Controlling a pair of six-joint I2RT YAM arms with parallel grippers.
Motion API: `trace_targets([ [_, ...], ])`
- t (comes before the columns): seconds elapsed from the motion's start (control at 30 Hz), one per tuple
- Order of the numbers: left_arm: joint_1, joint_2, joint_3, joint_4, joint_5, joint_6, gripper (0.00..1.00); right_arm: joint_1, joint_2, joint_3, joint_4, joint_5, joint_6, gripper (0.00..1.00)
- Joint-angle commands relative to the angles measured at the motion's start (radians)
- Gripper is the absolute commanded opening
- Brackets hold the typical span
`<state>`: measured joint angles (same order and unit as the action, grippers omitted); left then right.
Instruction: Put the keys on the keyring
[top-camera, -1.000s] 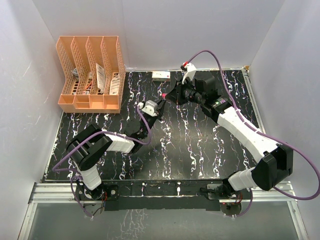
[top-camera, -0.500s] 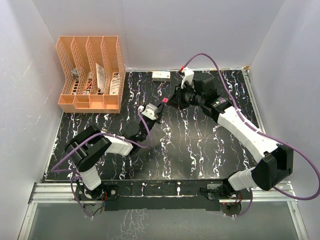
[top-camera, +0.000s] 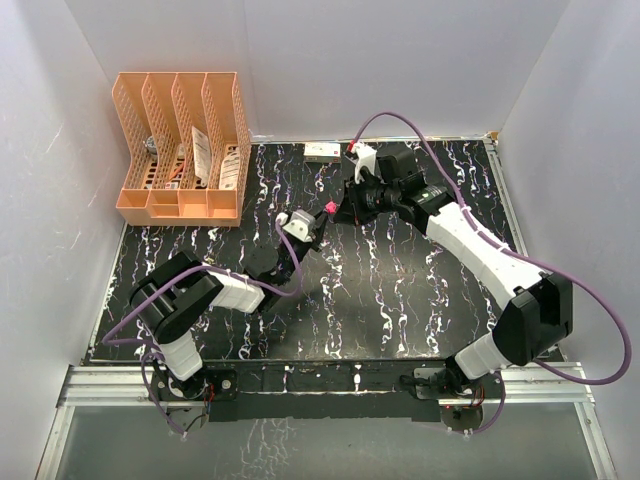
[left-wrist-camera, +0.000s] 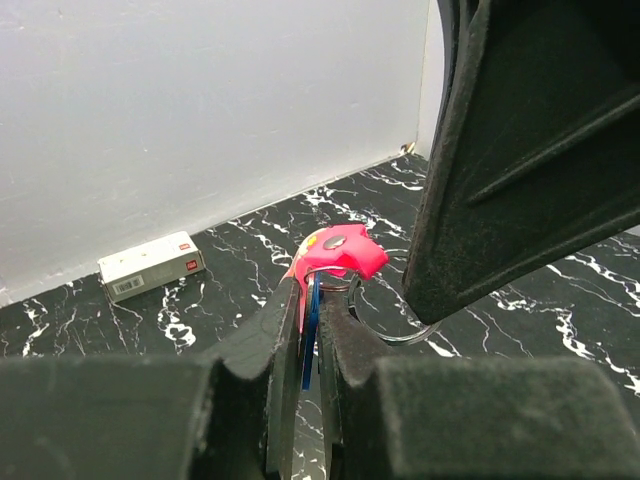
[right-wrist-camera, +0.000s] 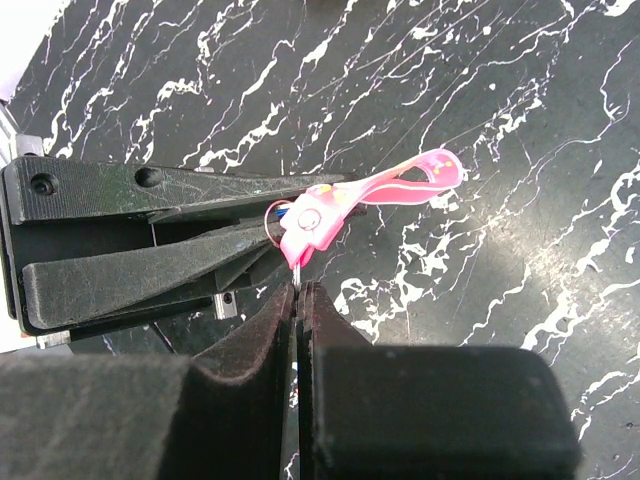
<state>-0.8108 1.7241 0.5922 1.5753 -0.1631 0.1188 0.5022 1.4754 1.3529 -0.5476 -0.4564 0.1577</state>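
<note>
My left gripper (left-wrist-camera: 312, 300) is shut on the blue key (left-wrist-camera: 311, 322), held edge-on between its fingers above the table. The pink-red keyring fob (left-wrist-camera: 341, 250) sits right at the key's head, with its thin ring (left-wrist-camera: 400, 333) hanging beside it. My right gripper (right-wrist-camera: 298, 292) is shut on the thin metal ring just under the fob (right-wrist-camera: 318, 225); the strap (right-wrist-camera: 405, 180) trails to the right. In the top view the two grippers meet at the fob (top-camera: 328, 208) in mid-table. The whitish-silver key does not show clearly.
An orange file organizer (top-camera: 180, 145) stands at the back left. A small white box (top-camera: 322, 150) lies against the back wall and also shows in the left wrist view (left-wrist-camera: 150, 268). White walls close in the black marbled table (top-camera: 400, 290).
My right wrist has swung left and its gripper has shifted a little toward the near side with the fob. My left gripper has edged slightly nearer, staying against the fob.
</note>
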Motion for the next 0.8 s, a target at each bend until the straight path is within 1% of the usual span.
trace_targets([
  [0.0,0.006,-0.059,-0.003,0.209,0.035,-0.013,0.00,-0.001,0.003,0.051,-0.037,-0.025,-0.034,0.00],
  [0.47,0.006,-0.063,-0.008,0.209,0.054,-0.023,0.00,-0.001,0.003,0.074,-0.044,-0.014,-0.037,0.00],
  [0.77,0.005,-0.059,-0.006,0.206,0.063,-0.031,0.00,-0.001,-0.017,0.053,0.021,-0.007,-0.017,0.00],
])
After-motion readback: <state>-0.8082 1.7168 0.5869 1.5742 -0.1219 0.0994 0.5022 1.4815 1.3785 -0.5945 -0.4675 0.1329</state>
